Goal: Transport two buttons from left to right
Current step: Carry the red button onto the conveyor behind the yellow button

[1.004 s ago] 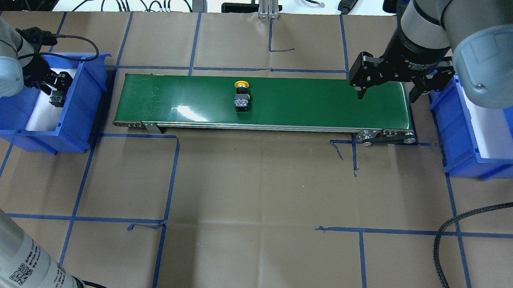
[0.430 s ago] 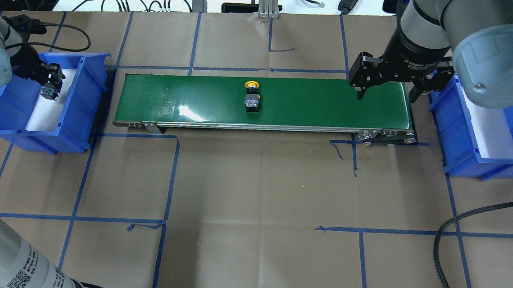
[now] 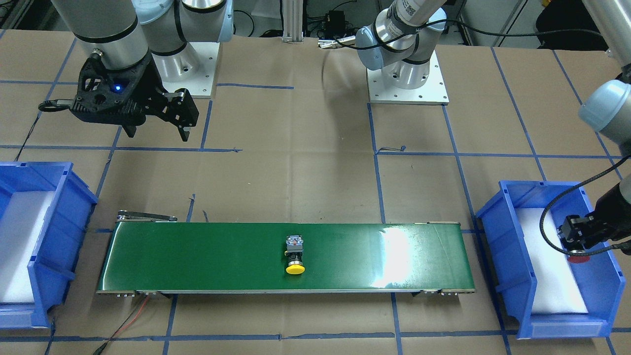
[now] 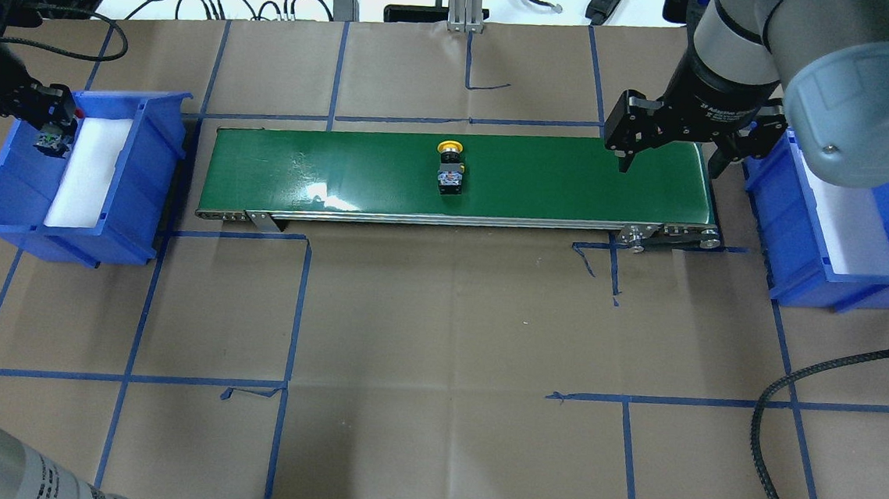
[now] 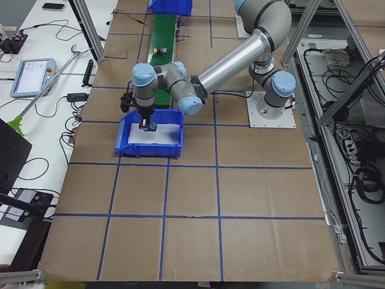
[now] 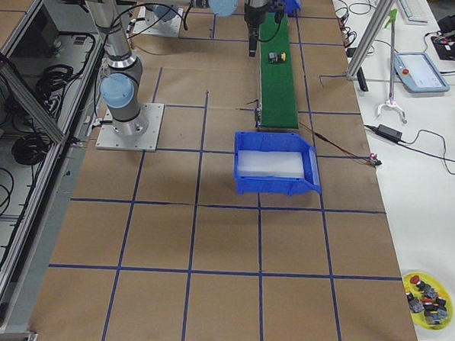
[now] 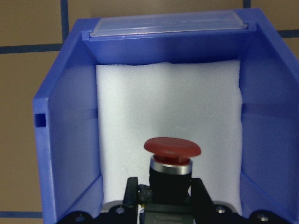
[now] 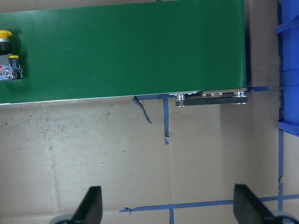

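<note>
With left claw (image 7: 164,191) clamped on red button (image 7: 172,147), clear the bin wall (image 4: 155,159) below, then lower gently onto belt (image 4: 341,164) (right claw (image 4: 669,168) spread, empty).

White lettering on the right gripper (image 4: 668,168) body seems to read "Adaptive Gripper"; nothing else legible.

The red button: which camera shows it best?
The left wrist-mounted view: the red button sits close and centred, held in the left gripper. Front-facing and overhead views show only a red speck; the side views, almost nothing.
</note>
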